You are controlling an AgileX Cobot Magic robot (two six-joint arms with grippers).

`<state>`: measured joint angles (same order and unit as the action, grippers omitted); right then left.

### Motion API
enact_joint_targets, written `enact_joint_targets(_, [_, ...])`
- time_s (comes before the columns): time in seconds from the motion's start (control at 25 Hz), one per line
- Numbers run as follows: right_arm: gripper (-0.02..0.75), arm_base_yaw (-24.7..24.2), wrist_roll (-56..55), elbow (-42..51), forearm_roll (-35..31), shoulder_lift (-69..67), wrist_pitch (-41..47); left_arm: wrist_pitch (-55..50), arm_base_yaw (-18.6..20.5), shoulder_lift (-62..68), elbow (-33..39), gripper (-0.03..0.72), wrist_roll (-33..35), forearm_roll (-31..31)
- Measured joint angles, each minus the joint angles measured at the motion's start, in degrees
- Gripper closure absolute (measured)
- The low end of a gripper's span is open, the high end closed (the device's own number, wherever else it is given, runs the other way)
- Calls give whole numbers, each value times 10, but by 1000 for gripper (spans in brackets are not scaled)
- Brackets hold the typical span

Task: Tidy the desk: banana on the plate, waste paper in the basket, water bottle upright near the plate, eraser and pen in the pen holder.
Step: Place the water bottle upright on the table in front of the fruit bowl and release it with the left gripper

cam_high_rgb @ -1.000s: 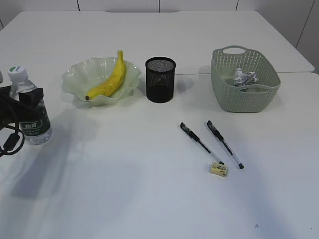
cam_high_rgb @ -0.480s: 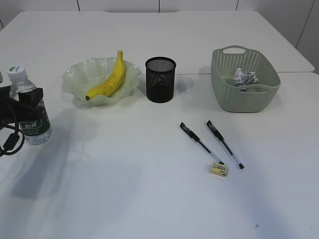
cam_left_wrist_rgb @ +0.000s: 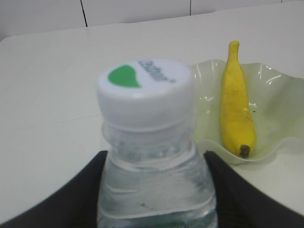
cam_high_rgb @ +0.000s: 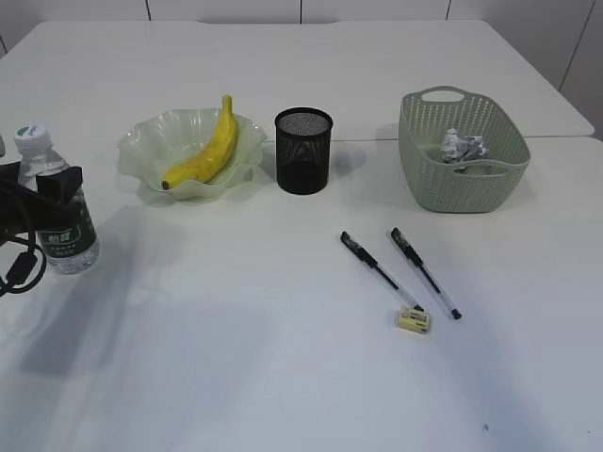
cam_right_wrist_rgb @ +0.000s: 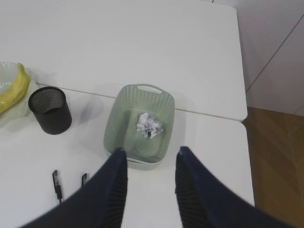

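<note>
The bottle (cam_high_rgb: 55, 205) stands upright left of the plate (cam_high_rgb: 141, 143), the left claw (cam_left_wrist_rgb: 154, 190) flanking its smooth, slippery-looking shoulders, grip unclear; full and probably heavy, it's best taken mid-body, while the right claw (cam_right_wrist_rgb: 151, 164) hangs open, empty.

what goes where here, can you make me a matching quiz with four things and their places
Things:
1. banana
2. waste paper
3. water bottle
4. eraser

Places:
a. on the bare table by the tips of the two pens
b. in the green plate
c. standing between the left claw's fingers
d. inside the basket

Pairs: 1-b, 2-d, 3-c, 4-a
</note>
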<state>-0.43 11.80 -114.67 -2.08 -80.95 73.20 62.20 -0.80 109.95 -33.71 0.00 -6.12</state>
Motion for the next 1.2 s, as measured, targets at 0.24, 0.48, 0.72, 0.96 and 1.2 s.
enact_joint_targets(0.24, [477, 0, 0, 0, 0, 0, 0, 0, 0, 0, 0, 281, 0, 0])
enact_joint_targets(0.48, [477, 0, 0, 0, 0, 0, 0, 0, 0, 0, 0, 258, 0, 0])
enact_joint_targets(0.72, [477, 0, 0, 0, 0, 0, 0, 0, 0, 0, 0, 237, 0, 0])
enact_joint_targets(0.96, [477, 0, 0, 0, 0, 0, 0, 26, 0, 0, -3, 185, 0, 6])
enact_joint_targets(1.2, [477, 0, 0, 0, 0, 0, 0, 31, 0, 0, -5, 180, 0, 11])
